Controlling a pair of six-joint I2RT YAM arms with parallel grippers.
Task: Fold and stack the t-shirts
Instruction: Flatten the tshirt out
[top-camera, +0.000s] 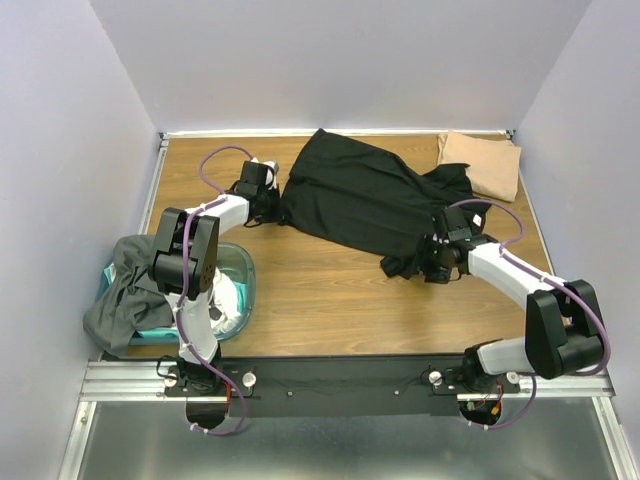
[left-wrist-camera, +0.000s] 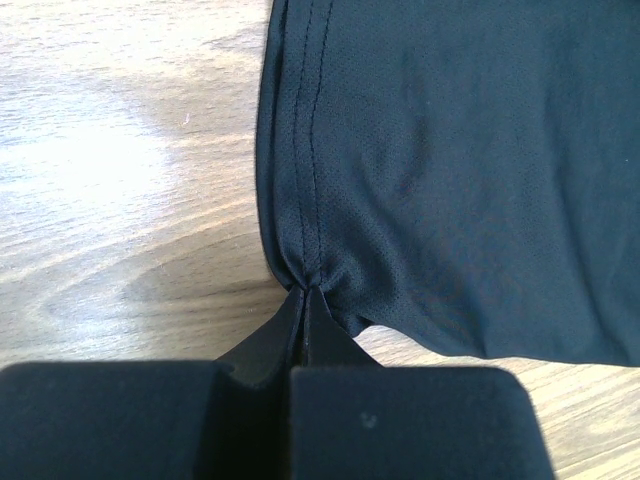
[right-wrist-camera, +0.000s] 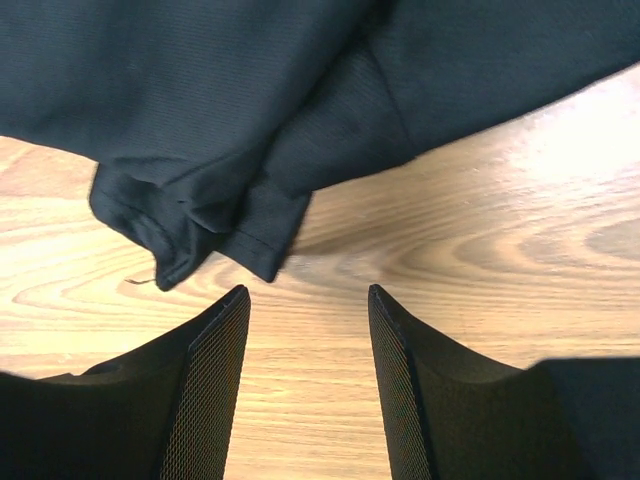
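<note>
**Ana:** Where is the black shirt (top-camera: 360, 195)?

**Me:** It lies rumpled across the far middle of the desk (top-camera: 330, 300), toward twelve o'clock. My left end effector (left-wrist-camera: 305, 300) is pinched tight on its stitched hem, at the shirt's nine o'clock edge.

**Ana:** And your right side?

**Me:** My right end effector (right-wrist-camera: 308, 300) has its fingers spread apart and grips nothing. It sits low over bare wood, and a crumpled black sleeve lies just beyond its tips, at the shirt's five o'clock corner.

**Ana:** What about the other shirts?

**Me:** A tan shirt (top-camera: 482, 163) lies folded at the desk's two o'clock corner, just beside the black one. A grey shirt (top-camera: 125, 290) hangs over the teal tub (top-camera: 245, 275) at eight o'clock.
</note>
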